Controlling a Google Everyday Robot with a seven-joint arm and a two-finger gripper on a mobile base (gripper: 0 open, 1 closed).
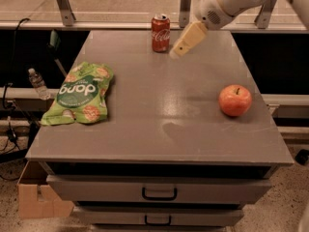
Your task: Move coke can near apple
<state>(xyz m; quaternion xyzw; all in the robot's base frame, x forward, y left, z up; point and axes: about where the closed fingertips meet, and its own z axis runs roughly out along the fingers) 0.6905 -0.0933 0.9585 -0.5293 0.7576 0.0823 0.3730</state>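
Note:
The coke can [161,33] stands upright at the far middle of the grey table [145,129]. The apple [235,100] sits near the table's right edge, well apart from the can. My gripper [176,51] hangs above the table just right of the can, a short gap from it, on a white arm that comes in from the upper right. It holds nothing.
A green snack bag [79,94] lies flat on the left side of the table. Drawers with handles [159,194] are below the front edge. A rail runs behind the table. A water bottle [36,82] and a cardboard box [36,197] are at the left.

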